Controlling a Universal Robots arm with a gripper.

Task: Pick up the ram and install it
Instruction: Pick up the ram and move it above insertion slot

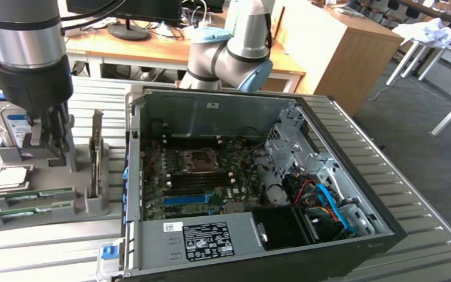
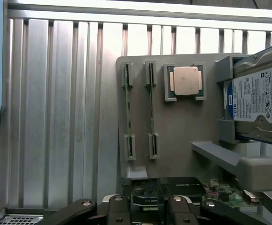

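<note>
The ram (image 1: 26,197) (image 2: 151,105) stands on its long edge in the slotted posts of a grey holder (image 1: 92,205) (image 2: 182,126). A second stick (image 1: 22,212) (image 2: 128,112) stands parallel just beside it, at the end of the holder nearest the camera in the exterior view. The holder lies on the slatted metal worktop (image 1: 45,247) (image 2: 56,117), to the exterior view's left of the open computer case (image 1: 209,114). The gripper (image 1: 49,150) (image 2: 146,208) hangs low over the holder's far half, close to the upright hard drive (image 1: 18,126) (image 2: 257,93) and apart from both sticks. Its jaws are only partly open and hold nothing. A processor (image 1: 10,176) (image 2: 185,80) lies in its recess between the drive and the sticks.
</note>
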